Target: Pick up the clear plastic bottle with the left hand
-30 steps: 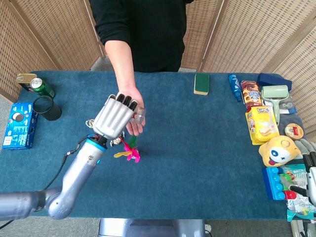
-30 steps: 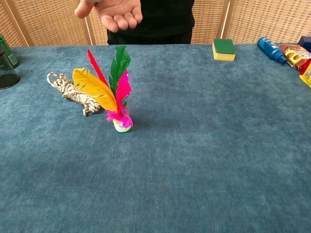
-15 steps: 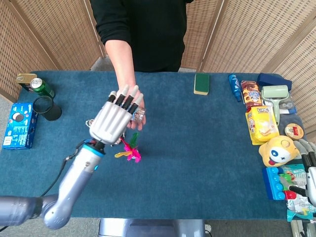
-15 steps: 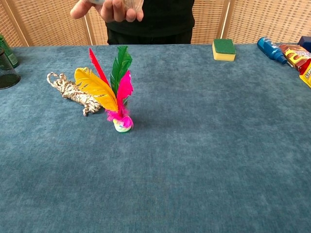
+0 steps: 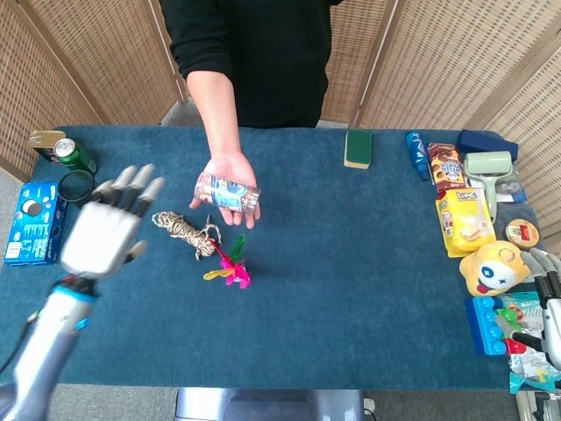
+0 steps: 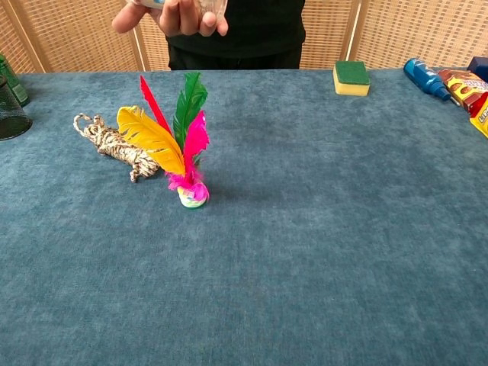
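The clear plastic bottle (image 5: 228,193) with a blue-and-white label lies on its side in a person's upturned palm (image 5: 221,175), held above the table's back half. My left hand (image 5: 103,233) hovers well to the left of it, apart from the bottle, holding nothing, fingers spread and pointing away from me. In the chest view only the person's hand (image 6: 171,15) shows at the top edge; my left hand is out of that frame. A sliver of my right hand (image 5: 552,307) shows at the far right edge, its fingers too cut off to read.
A feathered shuttlecock (image 5: 230,267) stands mid-table beside a coiled rope (image 5: 184,230). A green can (image 5: 74,155), a black cup (image 5: 83,190) and a blue box (image 5: 33,222) sit at the left. A sponge (image 5: 358,148) and snack packs and toys (image 5: 465,219) line the right.
My left hand lay over the bottle in the person's palm, spread its fingers, then drew back to the left and toward me. The bottle stays in the person's palm.
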Controlling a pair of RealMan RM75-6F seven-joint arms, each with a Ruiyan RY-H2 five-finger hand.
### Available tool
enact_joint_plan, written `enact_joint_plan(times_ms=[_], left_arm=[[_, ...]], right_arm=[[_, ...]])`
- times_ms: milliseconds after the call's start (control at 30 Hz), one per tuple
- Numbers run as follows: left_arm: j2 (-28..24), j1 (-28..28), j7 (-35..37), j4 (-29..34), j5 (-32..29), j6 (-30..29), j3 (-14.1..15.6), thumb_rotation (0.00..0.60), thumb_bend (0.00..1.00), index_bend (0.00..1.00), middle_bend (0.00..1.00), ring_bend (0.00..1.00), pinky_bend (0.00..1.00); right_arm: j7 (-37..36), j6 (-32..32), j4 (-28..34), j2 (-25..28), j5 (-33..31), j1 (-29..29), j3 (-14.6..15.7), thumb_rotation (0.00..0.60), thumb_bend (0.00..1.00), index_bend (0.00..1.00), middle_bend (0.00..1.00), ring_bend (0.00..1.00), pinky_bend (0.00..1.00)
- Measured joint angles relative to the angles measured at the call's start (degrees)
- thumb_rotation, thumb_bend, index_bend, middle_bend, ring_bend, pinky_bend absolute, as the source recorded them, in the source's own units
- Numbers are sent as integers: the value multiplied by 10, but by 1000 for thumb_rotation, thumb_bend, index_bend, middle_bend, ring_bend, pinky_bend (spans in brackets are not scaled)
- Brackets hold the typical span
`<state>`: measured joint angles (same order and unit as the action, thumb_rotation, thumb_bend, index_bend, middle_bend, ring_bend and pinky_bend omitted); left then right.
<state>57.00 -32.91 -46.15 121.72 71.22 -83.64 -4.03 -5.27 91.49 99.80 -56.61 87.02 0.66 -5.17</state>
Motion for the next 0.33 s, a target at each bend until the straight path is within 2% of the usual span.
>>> enact_joint_plan(times_ms=[167,333], left_arm=[[-2,100,164,-101,50,-46,54,573,102,0,0,0,199],[21,182,305,-188,74,-87,86,597,103,0,0,0,195]], right_arm=[[4,-2,1,-1,0,-1,1,600,63,0,0,44,4],[8,-3,2,-3,1,-1,2,600,62,0,0,44,4]])
